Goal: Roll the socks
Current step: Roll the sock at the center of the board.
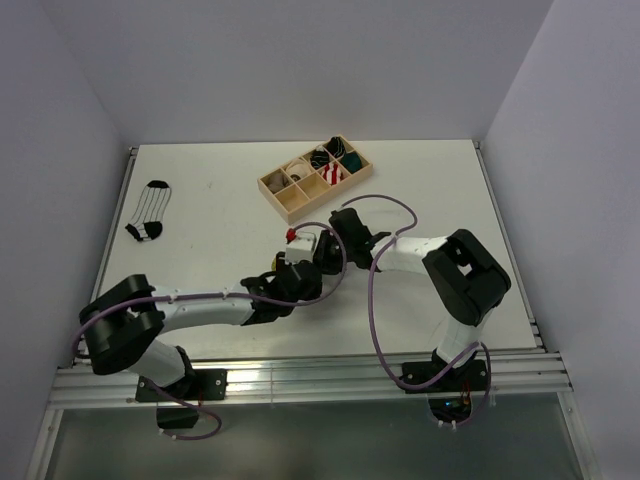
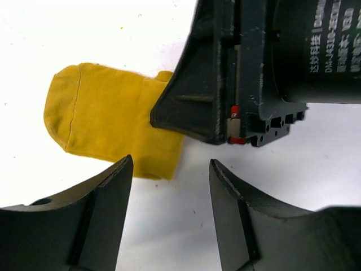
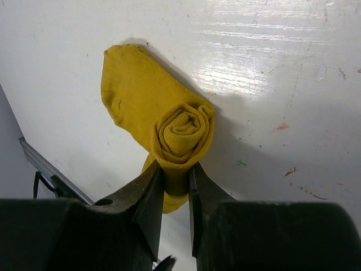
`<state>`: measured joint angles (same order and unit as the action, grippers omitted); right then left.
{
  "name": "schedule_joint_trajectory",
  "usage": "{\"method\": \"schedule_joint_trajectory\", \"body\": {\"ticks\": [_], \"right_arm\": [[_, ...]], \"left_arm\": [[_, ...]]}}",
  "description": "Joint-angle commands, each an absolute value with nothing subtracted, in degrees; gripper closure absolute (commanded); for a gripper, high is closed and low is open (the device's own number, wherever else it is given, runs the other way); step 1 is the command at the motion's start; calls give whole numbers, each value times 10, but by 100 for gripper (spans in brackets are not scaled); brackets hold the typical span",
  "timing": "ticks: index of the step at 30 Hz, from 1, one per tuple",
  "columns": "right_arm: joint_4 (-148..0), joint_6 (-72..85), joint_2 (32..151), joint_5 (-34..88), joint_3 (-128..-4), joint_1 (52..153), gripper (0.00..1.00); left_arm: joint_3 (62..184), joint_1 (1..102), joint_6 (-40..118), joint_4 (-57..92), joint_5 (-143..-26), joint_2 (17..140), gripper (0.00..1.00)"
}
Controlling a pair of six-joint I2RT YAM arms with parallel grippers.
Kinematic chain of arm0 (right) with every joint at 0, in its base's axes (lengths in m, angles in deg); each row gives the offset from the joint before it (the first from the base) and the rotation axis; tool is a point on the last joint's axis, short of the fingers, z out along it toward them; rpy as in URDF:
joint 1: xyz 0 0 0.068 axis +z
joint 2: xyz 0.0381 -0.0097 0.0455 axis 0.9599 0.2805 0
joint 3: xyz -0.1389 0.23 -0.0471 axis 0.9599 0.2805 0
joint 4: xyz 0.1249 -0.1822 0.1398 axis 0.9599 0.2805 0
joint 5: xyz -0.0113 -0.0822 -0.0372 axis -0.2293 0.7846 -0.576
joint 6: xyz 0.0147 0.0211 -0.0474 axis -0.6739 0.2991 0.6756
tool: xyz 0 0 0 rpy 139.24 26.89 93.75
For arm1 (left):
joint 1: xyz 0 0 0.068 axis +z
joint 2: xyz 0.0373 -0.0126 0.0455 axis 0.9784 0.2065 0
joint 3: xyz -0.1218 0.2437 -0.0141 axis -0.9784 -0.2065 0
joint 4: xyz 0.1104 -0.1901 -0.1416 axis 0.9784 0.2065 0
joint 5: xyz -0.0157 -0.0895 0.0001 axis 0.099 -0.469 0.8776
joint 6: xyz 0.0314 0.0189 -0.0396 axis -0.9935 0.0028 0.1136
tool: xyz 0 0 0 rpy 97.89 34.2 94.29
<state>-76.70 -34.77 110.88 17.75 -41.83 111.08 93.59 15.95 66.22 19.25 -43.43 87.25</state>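
White table (image 1: 450,190), yellow sock (image 3: 169,118), motor label (image 2: 330,39) DM-J4310

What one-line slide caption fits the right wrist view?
The right gripper pinches a half-rolled mustard-yellow fabric sock between its fingers on a glossy white table.

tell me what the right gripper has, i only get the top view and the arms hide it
observer: The right gripper is shut on the rolled end of the yellow sock; the right wrist view shows the spiral.
operator: whole sock rolled
observer: No, the rest lies flat on the table.
operator: left gripper
observer: The left gripper is open, gripping nothing, beside the flat part.
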Motion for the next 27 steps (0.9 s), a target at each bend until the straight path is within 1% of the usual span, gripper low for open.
{"method": "schedule_joint_trajectory", "body": {"ticks": [1,6,12,14,15,16,18,19,21,22,24,25,27], "right_arm": [[-705,-325,1107,199,-436,1114,100],[-711,-327,1109,186,-434,1115,100],[-720,-328,1112,174,-434,1115,100],[-721,-328,1113,171,-435,1115,100],[-723,-328,1114,169,-432,1115,100],[-734,-331,1114,160,-429,1115,100],[-745,-336,1112,149,-419,1114,98],[-768,-343,1107,141,-415,1114,94],[-796,-352,1100,131,-394,1112,87],[-825,-363,1090,122,-386,1112,79],[-860,-377,1078,113,-362,1105,71],[-888,-382,1064,111,-355,1102,63],[-930,-394,1050,111,-329,1092,55]], "left_arm": [[976,135,620,211,-337,917,40],[997,126,608,212,-310,965,45],[1001,125,608,207,-322,1004,56],[1010,125,620,221,-321,1017,63],[1012,125,624,224,-323,1028,68],[1012,125,627,225,-326,1032,76],[1008,126,632,223,-330,1033,83],[1008,127,635,223,-337,1032,90],[1004,133,641,225,-346,1024,96],[1001,136,642,224,-363,1020,99],[983,150,648,209,-388,997,99],[977,154,650,202,-425,987,99],[956,175,656,181,-466,957,99]]}}
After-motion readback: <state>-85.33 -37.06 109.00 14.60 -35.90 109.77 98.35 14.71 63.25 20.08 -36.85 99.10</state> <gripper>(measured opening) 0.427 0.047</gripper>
